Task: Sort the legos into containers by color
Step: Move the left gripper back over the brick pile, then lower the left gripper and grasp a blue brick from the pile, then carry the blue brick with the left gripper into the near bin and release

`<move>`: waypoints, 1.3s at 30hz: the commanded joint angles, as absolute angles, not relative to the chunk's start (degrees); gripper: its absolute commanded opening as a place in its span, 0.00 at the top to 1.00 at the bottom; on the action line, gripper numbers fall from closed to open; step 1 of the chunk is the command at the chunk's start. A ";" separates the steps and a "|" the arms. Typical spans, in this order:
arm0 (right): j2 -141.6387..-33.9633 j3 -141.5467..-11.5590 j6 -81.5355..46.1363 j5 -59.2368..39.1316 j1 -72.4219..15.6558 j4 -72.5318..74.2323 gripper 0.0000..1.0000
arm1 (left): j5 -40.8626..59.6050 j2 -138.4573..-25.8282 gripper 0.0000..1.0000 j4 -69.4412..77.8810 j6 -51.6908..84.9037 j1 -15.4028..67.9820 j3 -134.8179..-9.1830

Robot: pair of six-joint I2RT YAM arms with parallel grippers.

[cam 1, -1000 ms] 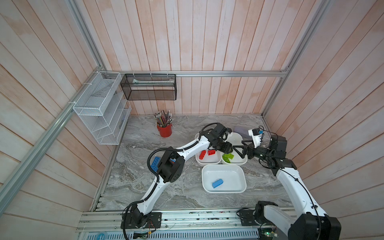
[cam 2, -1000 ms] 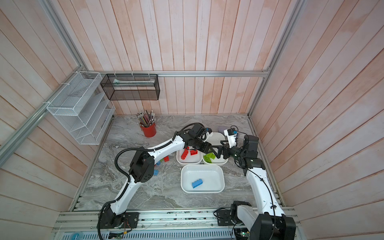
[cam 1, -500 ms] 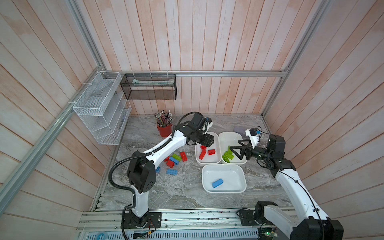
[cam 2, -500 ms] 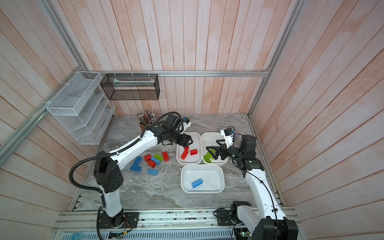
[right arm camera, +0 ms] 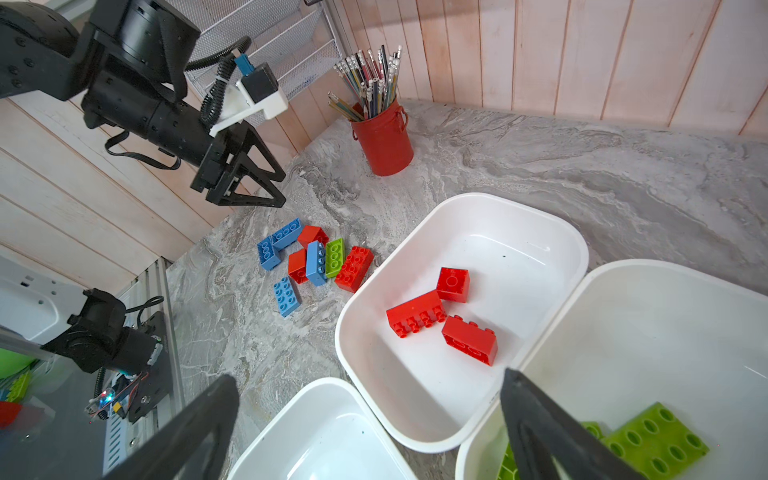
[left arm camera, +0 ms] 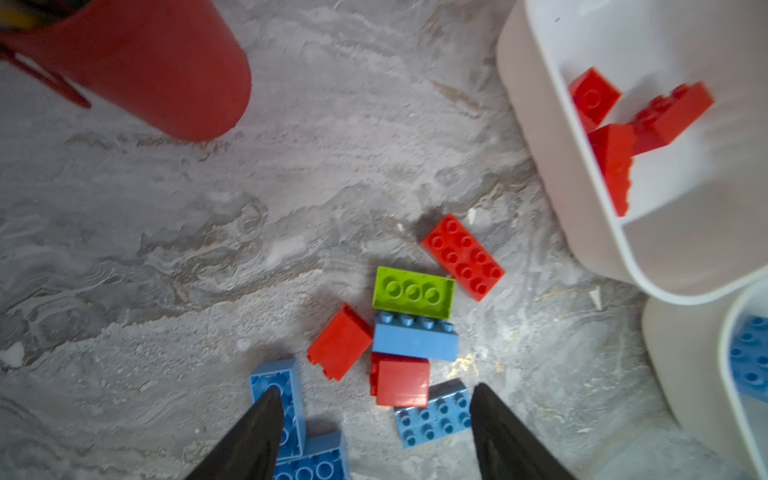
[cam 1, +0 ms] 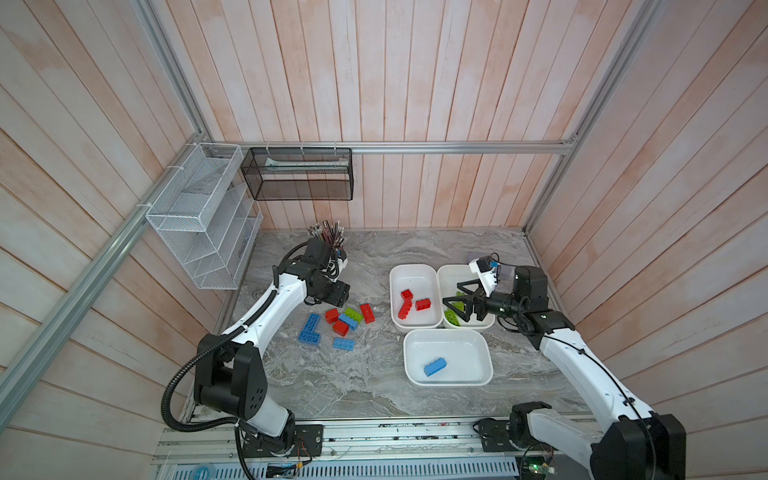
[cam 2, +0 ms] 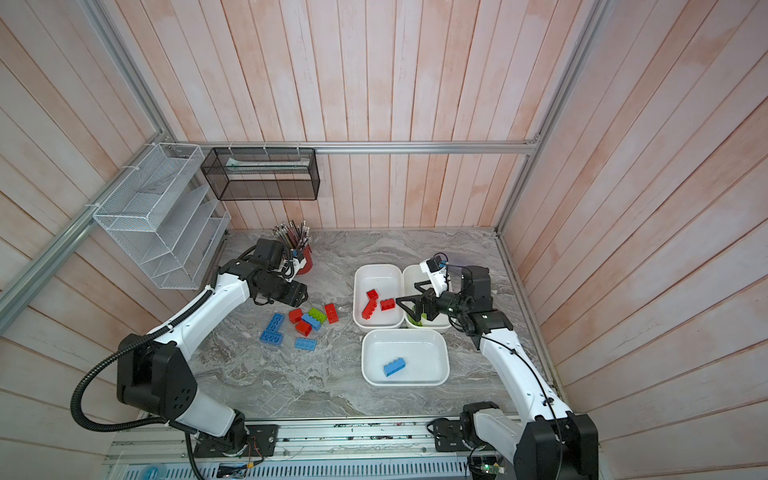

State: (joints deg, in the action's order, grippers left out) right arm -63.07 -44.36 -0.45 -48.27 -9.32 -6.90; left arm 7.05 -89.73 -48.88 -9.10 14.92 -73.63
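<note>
Loose legos [cam 1: 343, 321] in red, blue and one lime green lie in a heap on the marble left of the containers; the left wrist view shows the same heap of legos [left arm camera: 415, 340]. My left gripper [cam 1: 338, 293] [left arm camera: 374, 392] hangs open above the heap's back edge, holding nothing. Three white containers stand at the right: one [cam 1: 411, 269] holds three red bricks [right arm camera: 415, 318], one [cam 1: 457, 271] holds green bricks [right arm camera: 656, 440], and one [cam 1: 465, 357] holds a blue brick [cam 1: 435, 367]. Over the green container my right gripper [cam 1: 451, 294] [right arm camera: 370, 378] is open and empty.
A red pencil cup [right arm camera: 384, 141] stands at the back, just behind my left wrist. A white wire rack [cam 1: 199, 224] and a black mesh basket [cam 1: 299, 178] hang on the walls at the back left. Bare marble [cam 1: 353, 374] lies in front of the heap.
My left arm has swung from over the red container back to the left, to above the loose heap, and its jaws have opened wider. My right gripper has barely moved.
</note>
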 commanded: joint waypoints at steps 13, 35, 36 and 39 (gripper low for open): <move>-67.63 -47.72 1.10 -48.17 -10.53 -6.46 0.02 | -1.37 -93.41 0.31 -46.87 -8.17 8.40 -65.22; -66.04 -44.83 0.96 -47.96 -10.21 -5.44 0.02 | -3.37 -102.65 0.66 -45.08 -8.34 7.30 -66.47; -66.04 -44.91 1.01 -47.99 -10.16 -5.52 0.02 | -2.81 -101.77 0.67 -45.23 -8.08 7.34 -66.65; -65.94 -45.15 1.08 -47.93 -9.91 -5.87 0.02 | -1.68 -97.72 0.68 -47.13 -6.32 7.36 -68.24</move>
State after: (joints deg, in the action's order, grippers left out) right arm -66.96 -45.56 0.43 -48.05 -10.07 -6.02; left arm -3.07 -101.84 -45.56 -7.84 7.55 -65.65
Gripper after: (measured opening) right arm 0.980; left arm 0.349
